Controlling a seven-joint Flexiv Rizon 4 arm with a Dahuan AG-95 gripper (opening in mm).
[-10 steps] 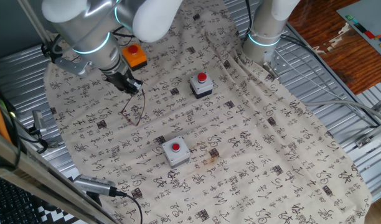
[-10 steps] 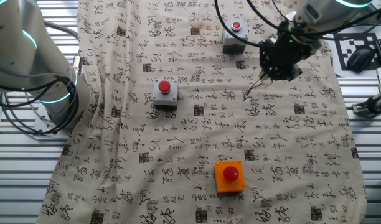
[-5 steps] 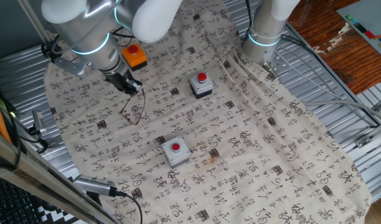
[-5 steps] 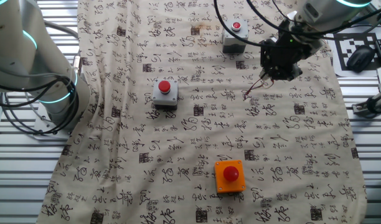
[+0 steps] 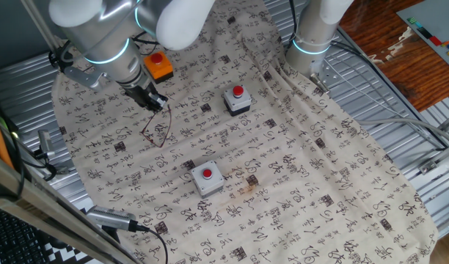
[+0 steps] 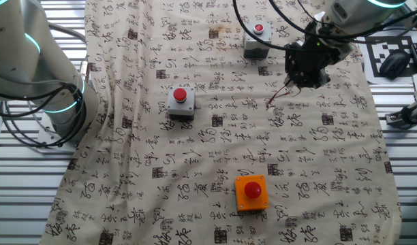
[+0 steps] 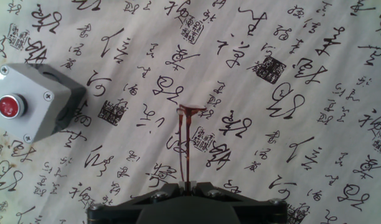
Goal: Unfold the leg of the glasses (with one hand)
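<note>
The glasses (image 5: 157, 126) are thin reddish-brown wire spectacles hanging from my gripper (image 5: 155, 103) over the printed cloth. In the hand view a thin reddish leg (image 7: 184, 144) runs straight out from between my fingertips, and my gripper (image 7: 187, 185) is shut on it. In the other fixed view the glasses (image 6: 278, 96) show as a thin red line below my gripper (image 6: 294, 83). The lenses are hard to make out.
A grey button box (image 5: 237, 100) stands right of the gripper, another grey box (image 5: 207, 178) nearer the front, and an orange box (image 5: 158, 66) behind the arm. One grey box shows in the hand view (image 7: 33, 102). A second robot base (image 5: 312, 37) stands at the back.
</note>
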